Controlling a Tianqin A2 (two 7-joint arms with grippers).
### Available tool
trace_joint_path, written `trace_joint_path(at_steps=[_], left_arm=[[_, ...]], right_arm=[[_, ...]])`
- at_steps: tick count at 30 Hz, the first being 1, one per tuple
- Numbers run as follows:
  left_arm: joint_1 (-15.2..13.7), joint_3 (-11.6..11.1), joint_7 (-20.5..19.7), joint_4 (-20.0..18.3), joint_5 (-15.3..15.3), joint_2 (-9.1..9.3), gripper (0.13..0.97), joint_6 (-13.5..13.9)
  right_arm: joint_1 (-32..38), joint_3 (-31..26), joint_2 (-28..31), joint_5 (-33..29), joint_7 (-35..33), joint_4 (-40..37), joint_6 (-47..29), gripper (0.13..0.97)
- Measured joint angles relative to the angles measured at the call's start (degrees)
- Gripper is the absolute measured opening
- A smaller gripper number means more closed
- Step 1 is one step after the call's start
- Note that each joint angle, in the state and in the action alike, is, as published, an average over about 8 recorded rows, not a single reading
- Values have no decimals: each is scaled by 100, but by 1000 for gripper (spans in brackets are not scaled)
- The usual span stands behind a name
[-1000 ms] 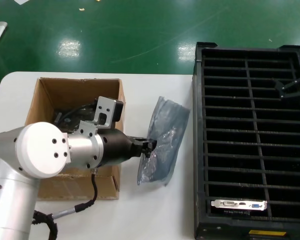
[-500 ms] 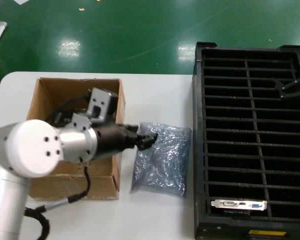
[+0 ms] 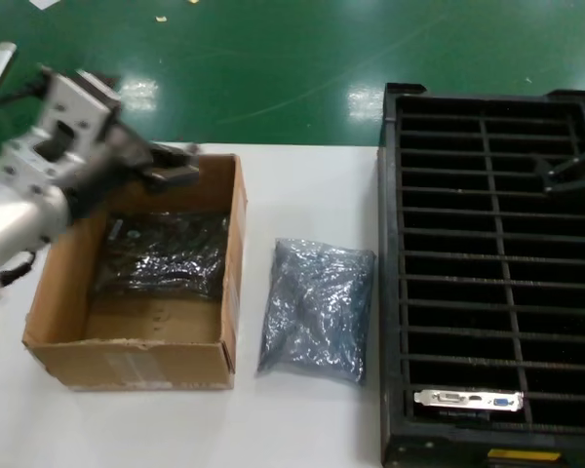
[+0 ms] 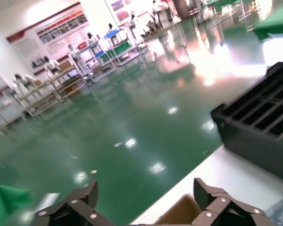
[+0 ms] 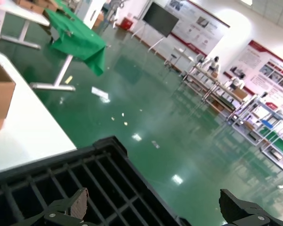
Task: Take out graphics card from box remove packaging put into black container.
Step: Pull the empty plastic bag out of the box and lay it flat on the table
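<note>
Head view is showing the left gripper (image 3: pixel 180 166) in the upper left of the frame, hanging above the far rim of the box (image 3: pixel 229 283) with its fingers spread apart and nothing between them — the left wrist view agrees, both fingers wide open. The packaging (image 3: pixel 317 307) is lying flat on the white table (image 3: pixel 302 429) in the centre, between the box and the black container (image 3: pixel 395 292). One graphics card (image 3: pixel 466 399) is sitting in a slot at the lower right, and another bagged item is resting inside the box. The right gripper (image 3: pixel 575 171) is waiting over the container at the right edge, its fingers apart. I am thinking the risk is a poor grasp in the box: the glossy bag could be slipping, or the open fingers could be catching the cardboard wall while descending.
</note>
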Motion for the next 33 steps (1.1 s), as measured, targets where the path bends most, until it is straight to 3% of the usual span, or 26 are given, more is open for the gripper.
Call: trace_joint_path(at_steps=[9,13,21,33], left_arm=[[302,29,405,96,-602,46,827,-450],[488,40,665,146,-951,67,827,-727],[872,61,1195,248,-1668,110,930,-1289],[1450,94,1996,402,-2749,175,966,-2144]], right_arm=[[-384,79,-146,314,-169,133,307,966],[-611,125,-233,501,-269,212,490,966],[-1079,220,-411,886,-474,375,866,966],[-1784,364,-679,1468,-785,620,1436,966]])
